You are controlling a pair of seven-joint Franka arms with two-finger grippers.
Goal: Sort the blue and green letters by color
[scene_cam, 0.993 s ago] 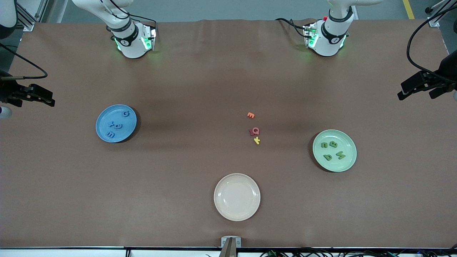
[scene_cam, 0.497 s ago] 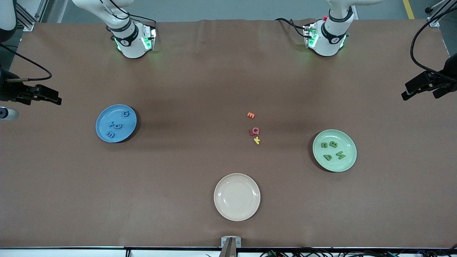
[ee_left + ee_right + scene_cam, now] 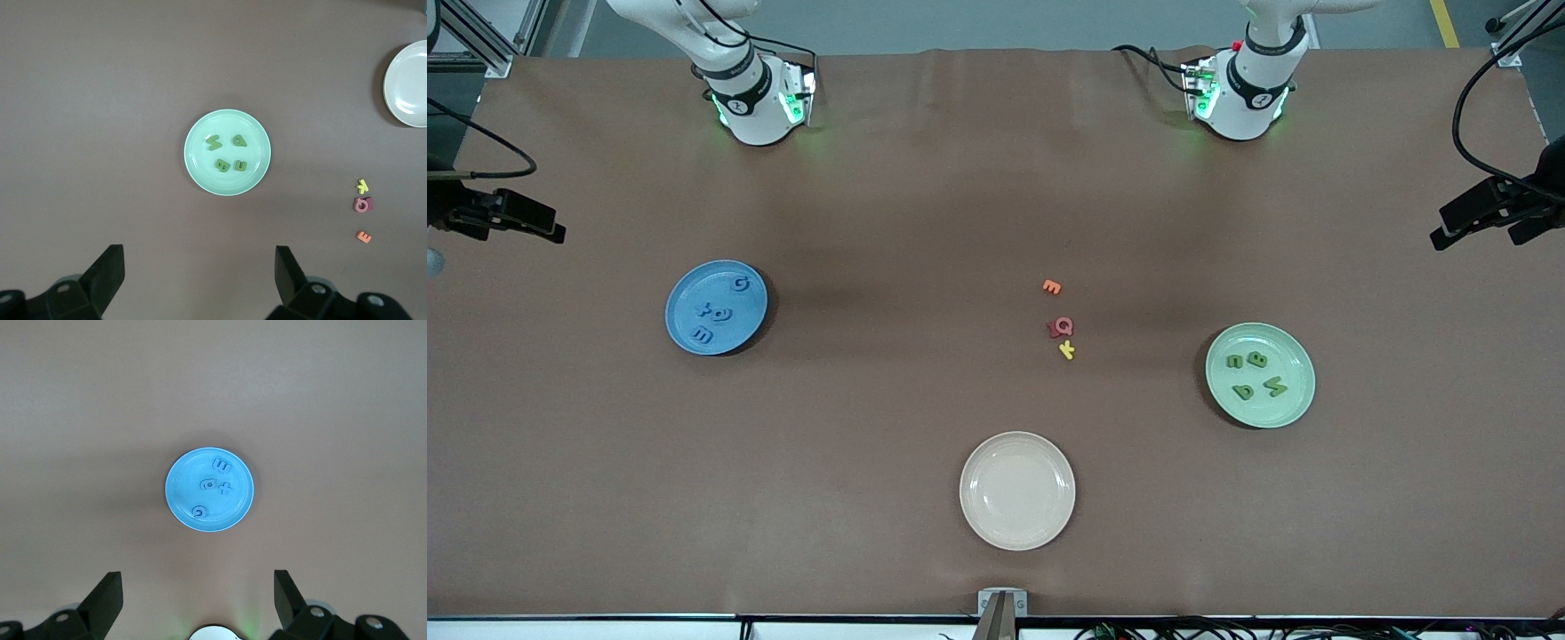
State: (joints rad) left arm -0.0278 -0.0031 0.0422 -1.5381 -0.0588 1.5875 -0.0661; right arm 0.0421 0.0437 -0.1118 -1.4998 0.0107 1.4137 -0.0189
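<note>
The left gripper [image 3: 197, 280] hangs high in the air with its two fingers [image 3: 107, 270] spread wide and nothing between them, out at the left arm's end of the table [image 3: 925, 178]. Straight below it sits the pale green plate [image 3: 200, 175], and on that plate lie the four green letters [image 3: 228, 153], close together but apart from one another. Off to the side of that plate, toward the middle of the table, four stray letters lie on the bare cloth in a short row: an orange letter [image 3: 1052, 287], a pink letter and a dark red letter [image 3: 1061, 327] touching each other, and a yellow letter [image 3: 1067, 350], the yellow one just beside the red. The right gripper [image 3: 197, 600] hangs high as well, at the right arm's end of the table, its fingers [image 3: 107, 593] also spread wide and holding nothing. Under it sits the blue plate [image 3: 180, 510], which carries the four blue letters [image 3: 217, 480]; two of them sit touching or nearly so near the plate's middle, one lies near the rim, and one lies apart near another part of the rim. A white plate [image 3: 983, 524] stands empty near the front camera's edge of the table, between the two grippers and well apart from both coloured plates.
</note>
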